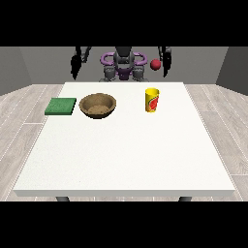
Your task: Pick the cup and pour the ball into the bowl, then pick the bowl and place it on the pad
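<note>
**Nothing picked up yet: the cup waits on the table, the ball is up in the air**

The robot stands behind the white table (pixel 121 155) with both arms hanging at its sides. The hand at the view's left (pixel 74 68) is low beside the body, and the hand at the view's right (pixel 166 65) is the same on the other side. Both hands are small and dark here, so I cannot tell how they are set. Neither one holds anything or touches anything on the table.

The yellow cup (pixel 152 100) stands upright on the far right part of the table. The wooden bowl (pixel 98 105) sits to the left of it, well apart, and looks empty. The green pad (pixel 61 106) lies flat just beside the bowl, at the left edge of the table.

The red ball (pixel 155 64) is not in the cup. It shows above the far edge of the table, near the hand at the view's right, and higher than the cup. It seems to be in the air over the cup, but I cannot say this for sure.

In my judgement the task is at its very first step. The next move calls for the hand at the view's right, the nearer one, to reach forward and close around the side of the cup, keeping it upright until it is carried over the bowl.
</note>
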